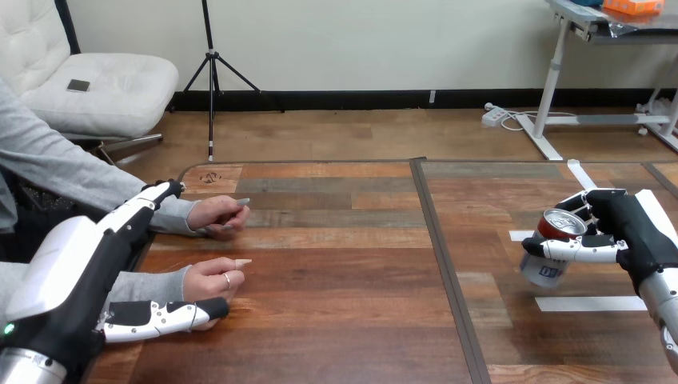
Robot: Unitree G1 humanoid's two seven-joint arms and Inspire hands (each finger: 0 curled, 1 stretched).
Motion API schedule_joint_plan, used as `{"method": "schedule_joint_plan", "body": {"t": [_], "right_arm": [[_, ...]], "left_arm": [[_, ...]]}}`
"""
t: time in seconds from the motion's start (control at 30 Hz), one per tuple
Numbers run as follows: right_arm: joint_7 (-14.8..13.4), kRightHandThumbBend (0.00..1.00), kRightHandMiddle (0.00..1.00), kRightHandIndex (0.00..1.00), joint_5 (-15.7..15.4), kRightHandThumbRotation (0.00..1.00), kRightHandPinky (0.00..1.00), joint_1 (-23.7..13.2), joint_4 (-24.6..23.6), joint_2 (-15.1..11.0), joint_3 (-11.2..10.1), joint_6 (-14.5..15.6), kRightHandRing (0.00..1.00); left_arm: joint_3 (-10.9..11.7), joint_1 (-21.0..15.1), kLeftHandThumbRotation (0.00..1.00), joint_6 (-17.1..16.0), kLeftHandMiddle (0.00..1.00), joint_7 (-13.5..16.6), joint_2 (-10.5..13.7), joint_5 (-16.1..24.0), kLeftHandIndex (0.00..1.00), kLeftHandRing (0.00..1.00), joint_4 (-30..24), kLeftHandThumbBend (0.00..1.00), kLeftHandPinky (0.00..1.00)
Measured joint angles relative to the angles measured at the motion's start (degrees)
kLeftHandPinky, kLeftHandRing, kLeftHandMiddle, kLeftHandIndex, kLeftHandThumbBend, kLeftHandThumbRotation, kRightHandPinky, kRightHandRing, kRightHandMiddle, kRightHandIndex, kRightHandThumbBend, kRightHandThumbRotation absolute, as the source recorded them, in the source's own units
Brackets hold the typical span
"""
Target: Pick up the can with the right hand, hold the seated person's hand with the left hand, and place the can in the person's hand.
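Note:
A can [547, 268] with a red top and a silver body is tilted at the table's right side, with my right hand [620, 232] shut round its upper part. At the left, the person rests two hands on the table: a far hand [217, 214] and a near hand [214, 277]. My left hand [132, 314] is open above the near one. Its lower fingers [180, 312] are held straight above that hand's near side, not touching it. Another finger [152, 198] reaches up beside the far wrist. No finger is curled round either hand.
White tape strips [590, 303] mark the table [344, 264] under and near the can. A dark seam [448, 272] runs front to back between two tabletop sections. Bare wood stretches between the person's hands and the can.

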Motion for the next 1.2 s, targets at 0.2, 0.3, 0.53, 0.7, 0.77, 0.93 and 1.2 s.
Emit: {"method": "schedule_joint_plan", "body": {"t": [0.2, 0.3, 0.53, 0.7, 0.77, 0.93, 1.2], "right_arm": [[0.00, 0.83, 0.41, 0.44, -0.04, 0.00, 0.29, 0.00, 0.00, -0.03, 0.01, 0.00, 0.33], [-0.01, 0.83, 0.41, 0.44, -0.11, 0.00, 0.29, 0.00, 0.00, -0.09, 0.01, 0.00, 0.33], [-0.10, 0.84, 0.41, 0.44, -0.30, 0.00, 0.30, 0.00, 0.00, -0.26, 0.03, 0.01, 0.35], [-0.13, 0.84, 0.41, 0.44, -0.30, 0.00, 0.31, 0.00, 0.00, -0.27, 0.03, 0.09, 0.35], [-0.14, 0.84, 0.42, 0.44, -0.30, 0.00, 0.31, 0.00, 0.00, -0.27, 0.03, 0.21, 0.35], [-0.14, 0.84, 0.41, 0.44, -0.29, 0.00, 0.31, 0.00, 0.00, -0.27, 0.03, 0.37, 0.35], [-0.14, 0.84, 0.42, 0.44, -0.27, 0.00, 0.32, 0.00, 0.00, -0.27, 0.03, 0.37, 0.36]], "left_arm": [[-0.03, -0.05, 0.48, 0.78, 0.91, -0.59, 2.77, 2.83, 0.89, 0.88, -0.48, 1.00, 0.69], [-0.17, -0.17, 0.50, 1.50, 0.91, -1.06, 4.05, 4.22, 0.89, 0.88, -0.47, 1.00, 0.69], [-1.37, -0.61, 0.51, 3.73, 0.91, -1.99, 6.12, 6.50, 0.89, 0.86, -0.15, 1.00, 0.69], [-2.70, -1.28, 0.49, 4.43, 0.90, -2.00, 6.94, 7.46, 0.88, 0.85, 0.91, 1.00, 0.68], [-3.32, -1.67, 0.49, 4.62, 0.90, -2.00, 7.19, 7.96, 0.87, 0.85, 1.41, 1.00, 0.68], [-5.09, -3.10, 0.47, 5.00, 0.90, -2.00, 7.96, 8.74, 0.87, 0.86, 3.26, 1.00, 0.69], [-6.87, -5.52, 0.42, 5.45, 0.90, -1.99, 8.50, 8.88, 0.86, 0.86, 6.38, 1.00, 0.69]]}}
